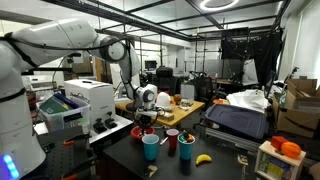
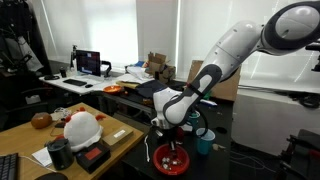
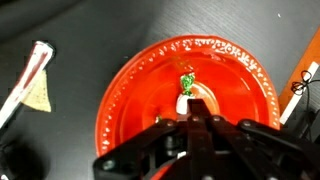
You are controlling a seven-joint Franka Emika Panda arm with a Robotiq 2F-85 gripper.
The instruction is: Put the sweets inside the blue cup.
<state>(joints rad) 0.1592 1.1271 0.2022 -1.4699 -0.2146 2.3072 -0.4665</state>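
On the dark table (image 3: 100, 25), one red plate (image 3: 130, 110) sat directly under the wrist. One green-wrapped sweet (image 3: 186, 82) lay in it near centre; others were visible. The fingers (image 3: 203, 128) were clenched, tips just above the sweet's pale lower end. Three cups stood upright near the plate: two blue cups (image 1: 151, 148), one red cup (image 1: 172, 140). The blue cups were apart from the fingers. One banana (image 1: 203, 158) lay near one blue cup. One paper packet (image 3: 33, 78) lay beside the plate.
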